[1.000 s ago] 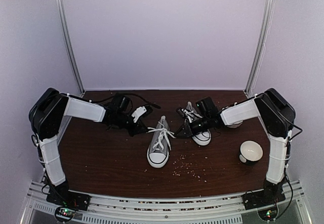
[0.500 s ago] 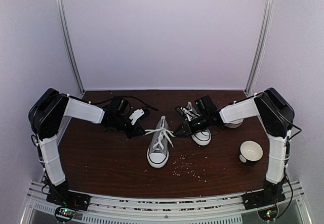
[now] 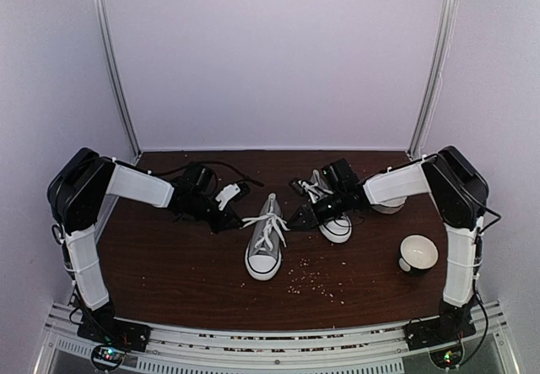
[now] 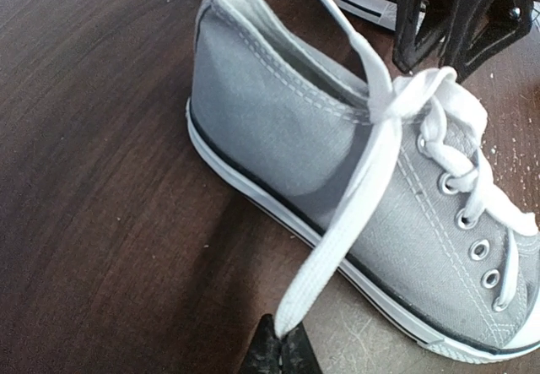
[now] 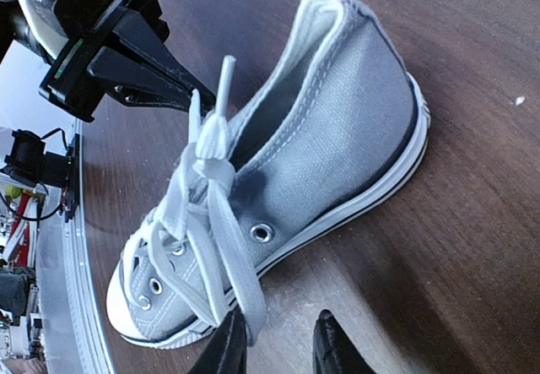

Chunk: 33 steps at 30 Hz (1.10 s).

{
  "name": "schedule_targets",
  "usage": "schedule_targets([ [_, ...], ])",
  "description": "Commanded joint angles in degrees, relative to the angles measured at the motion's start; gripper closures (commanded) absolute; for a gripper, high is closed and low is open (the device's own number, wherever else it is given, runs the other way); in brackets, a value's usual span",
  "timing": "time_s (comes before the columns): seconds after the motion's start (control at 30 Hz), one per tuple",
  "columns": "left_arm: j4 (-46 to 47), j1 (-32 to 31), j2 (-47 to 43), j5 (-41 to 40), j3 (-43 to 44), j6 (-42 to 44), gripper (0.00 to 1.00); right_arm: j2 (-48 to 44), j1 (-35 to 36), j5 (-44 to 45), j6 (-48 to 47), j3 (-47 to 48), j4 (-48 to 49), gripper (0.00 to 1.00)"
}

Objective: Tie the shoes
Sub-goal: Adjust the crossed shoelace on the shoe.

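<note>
Lilac walls [image 3: 270, 53] behind, dark wooden desk [image 3: 169, 264] below, and all the action is on the nearer shoe [image 3: 263, 252]. It's parked mid-desk between the two arms, heel to the back, white toe pointing at the arm bases. Its partner, the second shoe [image 3: 336, 222], sits just beyond on the right.

The left end effector [image 4: 283, 353] is clamped tight on the left lace tail [image 4: 337, 230]. That tail runs straight from the crossing [image 4: 384, 104] at the top eyelets, out sideways across the shoe's long axis.

Over on the other side, the right end effector [image 5: 278, 350] has its jaws a little apart. The right lace tail [image 5: 232, 264] just lies against one finger [image 5: 226, 349], not pinched.

So that's the hinge, I'd say: the loose tail is right there at the right arm, on the shoe's right flank. The loops of the bow are already formed.
</note>
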Motion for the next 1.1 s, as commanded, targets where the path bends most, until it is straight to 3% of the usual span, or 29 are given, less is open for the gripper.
schedule_targets([
  [0.0,2.96,0.29,-1.69,2.19,-0.37,0.42,1.00,-6.01,-0.93,4.92,-2.62,2.14,-3.61,0.70],
  [0.37,3.05,0.08,-2.15,1.98,-0.92,0.28,0.98,-6.14,3.69,15.49,7.22,5.43,5.27,0.63],
  [0.5,3.12,0.08,-2.00,2.13,-0.78,0.19,0.98,-3.30,4.97,15.66,10.72,6.65,8.35,0.62],
  [1.07,3.16,0.09,-1.95,2.49,-0.60,0.02,0.98,1.81,8.08,20.43,9.22,10.03,5.78,0.63],
])
